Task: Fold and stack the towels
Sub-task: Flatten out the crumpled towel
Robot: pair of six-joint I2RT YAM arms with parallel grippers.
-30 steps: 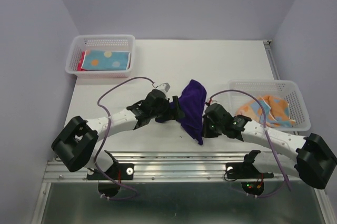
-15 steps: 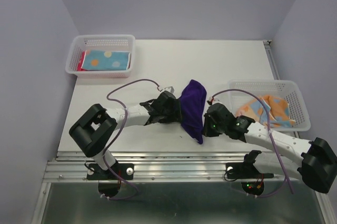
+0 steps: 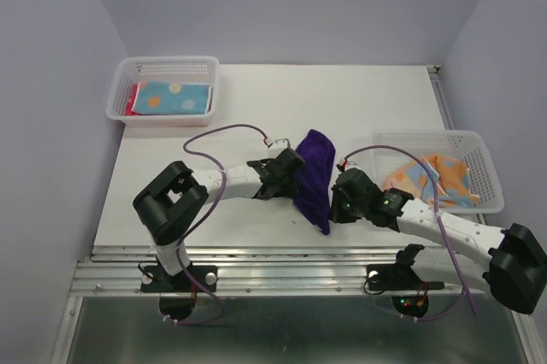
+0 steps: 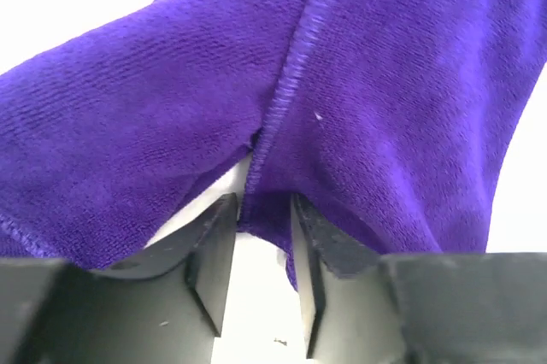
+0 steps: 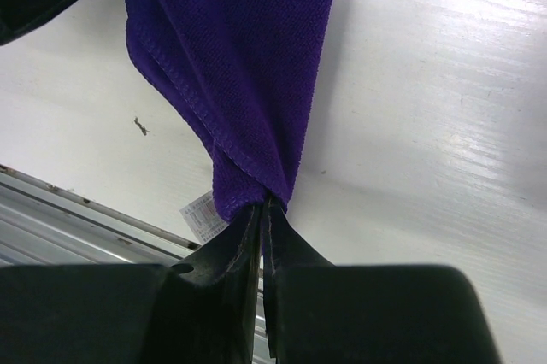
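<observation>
White table [image 3: 376, 99] is seen under both arms. A white mesh basket [image 3: 162, 69] sits far off to the outer side of the left jaws. A second mesh basket [image 3: 427, 135] sits just behind and outboard of the right jaws.

The dark purple towel [image 3: 312, 172] is hung bunched between the two grippers, off the baskets and over the table's middle. Its long axis runs from the far end down to the near end, roughly crosswise to the line joining the two wrists.

The blue dotted towel [image 3: 171, 97] is laid folded in the first basket, with a pink towel [image 3: 134, 99] showing under its edge. The orange patterned towel [image 3: 436, 178] is left crumpled in the second basket.

The left gripper [image 4: 263, 210] is set at the purple towel's side. Cloth lies straight ahead of its jaws and spreads to both sides beyond them. The jaws are held part-way apart astride a hanging hemmed edge [image 4: 286, 91]. Whether that edge is pinched cannot be told.

The right gripper [image 5: 261, 210] is clenched tight on the towel's near corner, and the cloth fans out ahead of the jaws from that point.

The next move is judged to turn on the left jaws. The hem is already between them, so that arm is the nearer one for a second hold, and only a squeeze seems to be needed. If the hem is missed, the towel would be left hanging from the right corner alone.

A small white label [image 5: 202, 214] is seen beside the right jaws' tips.
</observation>
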